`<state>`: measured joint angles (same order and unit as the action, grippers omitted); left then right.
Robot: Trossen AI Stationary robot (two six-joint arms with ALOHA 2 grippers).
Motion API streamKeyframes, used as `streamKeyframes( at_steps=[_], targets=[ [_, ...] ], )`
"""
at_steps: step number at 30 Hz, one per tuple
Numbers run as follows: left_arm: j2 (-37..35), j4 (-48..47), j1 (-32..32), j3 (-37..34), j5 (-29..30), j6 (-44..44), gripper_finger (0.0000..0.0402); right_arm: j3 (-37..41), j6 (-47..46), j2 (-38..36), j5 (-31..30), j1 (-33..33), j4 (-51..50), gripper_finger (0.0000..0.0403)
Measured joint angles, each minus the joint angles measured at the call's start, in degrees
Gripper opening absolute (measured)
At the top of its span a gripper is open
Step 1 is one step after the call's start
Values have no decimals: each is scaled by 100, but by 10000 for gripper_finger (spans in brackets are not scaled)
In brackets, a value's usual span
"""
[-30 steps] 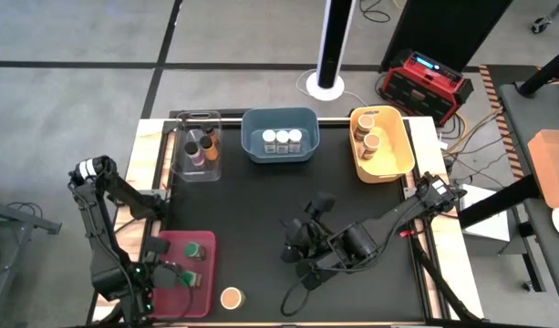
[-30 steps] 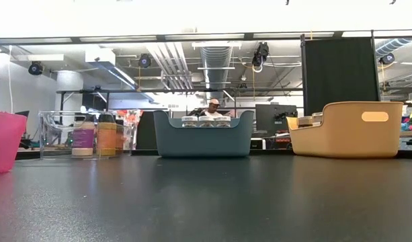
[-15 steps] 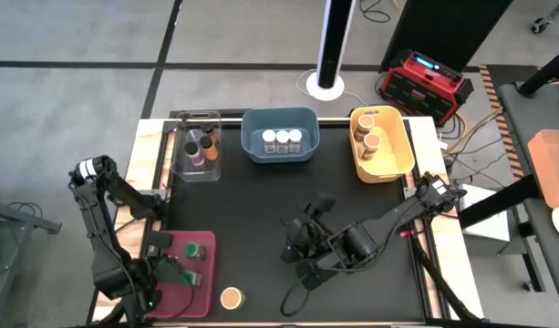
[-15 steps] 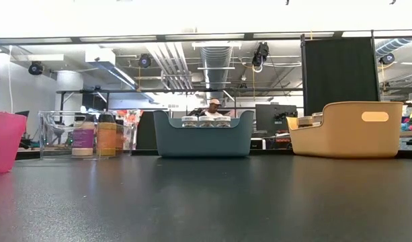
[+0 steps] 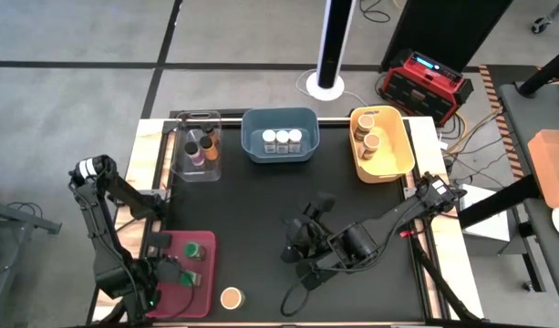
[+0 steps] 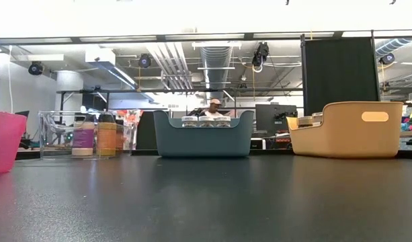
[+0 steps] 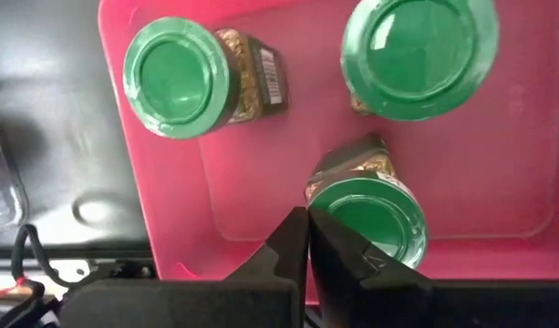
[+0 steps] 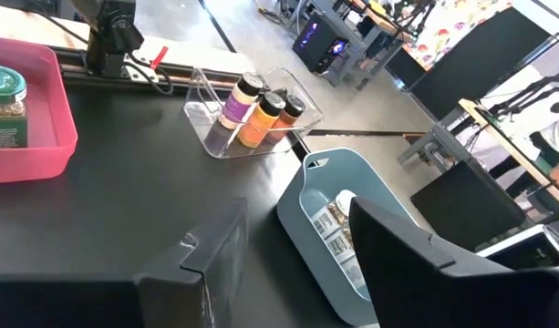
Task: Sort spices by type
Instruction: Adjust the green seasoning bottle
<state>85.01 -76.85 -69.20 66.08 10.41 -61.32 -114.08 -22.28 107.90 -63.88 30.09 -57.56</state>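
Observation:
Three green-lidded spice jars [image 7: 177,77] [image 7: 419,50] [image 7: 370,211] stand in the red bin [image 5: 183,278] at the table's near left. My left gripper [image 7: 307,239] hangs shut over that bin, pointing down, its tips next to the nearest jar. One tan-lidded jar [image 5: 231,298] stands alone on the black table beside the bin. My right gripper [image 5: 299,244] is held above the table's middle, open, with nothing between its fingers [image 8: 211,264]. My left gripper's shut fingertips [image 7: 326,239] stand against the edge of the green lid [image 7: 357,205] of the nearest jar in the red bin, coming from above. I cannot tell whether they touch it. The jar stands on the bin's floor.
Along the far edge stand a clear bin [image 5: 197,150] with dark-lidded jars, a blue bin [image 5: 279,150] with three white-lidded jars, and a yellow bin [image 5: 393,159] with tan-lidded jars. A person shows in the room beyond.
My left gripper has turned a little over the red bin while staying shut and in place. The jars and bins have kept still.

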Motion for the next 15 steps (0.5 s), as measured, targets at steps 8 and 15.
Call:
streamKeyframes(
  at_steps=[8,15],
  targets=[
    [0,88,1,0,107,259,0,0,0,0,0,0,-1,181],
    [0,150,1,0,125,454,0,0,0,0,2,0,-2,171]
  ],
)
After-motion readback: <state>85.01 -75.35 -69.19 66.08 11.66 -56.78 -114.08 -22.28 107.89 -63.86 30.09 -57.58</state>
